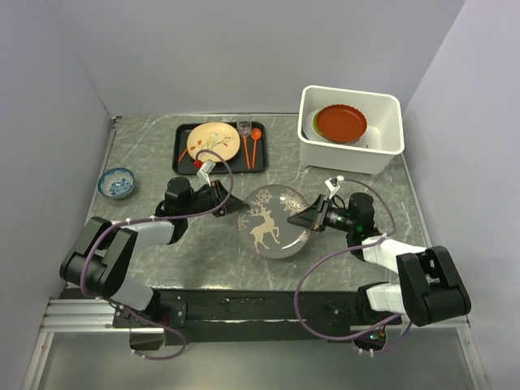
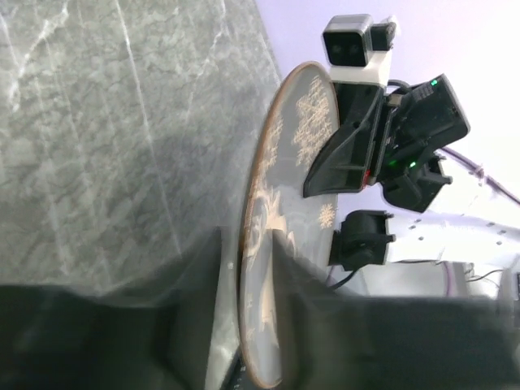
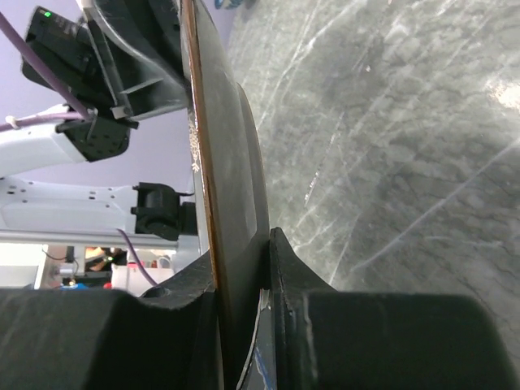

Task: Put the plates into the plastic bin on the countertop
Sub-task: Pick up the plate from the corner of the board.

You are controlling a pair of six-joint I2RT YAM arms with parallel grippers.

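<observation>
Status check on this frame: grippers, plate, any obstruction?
Right gripper shut on reindeer plate at rim. Left gripper straddles opposite rim, grip unclear. Nothing lies between plate and plastic bin.

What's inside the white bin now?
A red-brown plate tops a stack in the plastic bin; only green and pale rims peek out beneath, so the plates below can't be counted.

Three plates can be counted for certain: one reindeer plate (image 1: pixel 272 221), one cream floral plate (image 1: pixel 213 140) and one red-brown plate (image 1: pixel 341 122). The last tops a stack whose lower rims, one lime green among them, are too hidden to number. There is one white bin (image 1: pixel 349 156), one black tray (image 1: pixel 258 166), one small blue bowl (image 1: pixel 116 183) and one orange spoon (image 1: pixel 255 138) among a few utensils. Two arms show, each with one claw: the left claw (image 1: pixel 236 205) and the right claw (image 1: pixel 302 219).
</observation>
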